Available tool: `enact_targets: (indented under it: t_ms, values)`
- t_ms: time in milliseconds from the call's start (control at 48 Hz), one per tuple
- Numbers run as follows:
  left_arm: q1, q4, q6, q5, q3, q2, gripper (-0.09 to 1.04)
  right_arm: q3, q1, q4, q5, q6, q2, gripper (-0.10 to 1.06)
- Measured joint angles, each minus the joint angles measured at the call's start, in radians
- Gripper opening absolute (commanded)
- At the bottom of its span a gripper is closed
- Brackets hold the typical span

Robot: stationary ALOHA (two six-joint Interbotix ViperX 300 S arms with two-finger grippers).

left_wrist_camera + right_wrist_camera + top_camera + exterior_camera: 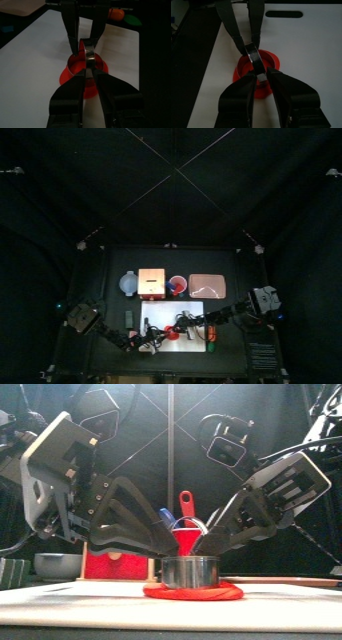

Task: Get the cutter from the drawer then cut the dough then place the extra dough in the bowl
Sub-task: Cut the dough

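Dough (194,593), red and flat, lay on the white cutting board (80,591) near the table's front. The round metal cutter (191,571) stood upright on it, axis vertical and open end down, with a rim of dough showing all round its foot.

The left gripper (89,69) and the right gripper (258,75) met over the cutter from opposite sides. Each had its jaws drawn almost together and pinched the cutter's top; whether they held wire handle or rim could not be told.

Behind the cutter stood the red cup (185,542), with its red knife (186,502) pointing straight up and its blue knife (166,515) leaning left.

In line with the cup were the blue-grey bowl (56,565), the wooden box (114,566) beside it and the pink tray (207,285).
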Motion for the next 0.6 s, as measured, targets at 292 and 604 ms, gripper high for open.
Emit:
enact_targets:
  t_ms: [292,604]
  values:
    - [0.000,0.018,0.006,0.002,0.000,-0.014,0.76,-0.003,0.002,-0.003,0.003,0.000,-0.005,0.75]
    - [0.002,0.069,0.055,-0.009,0.048,-0.054,0.76,-0.003,0.000,-0.003,0.005,-0.002,-0.006,0.77]
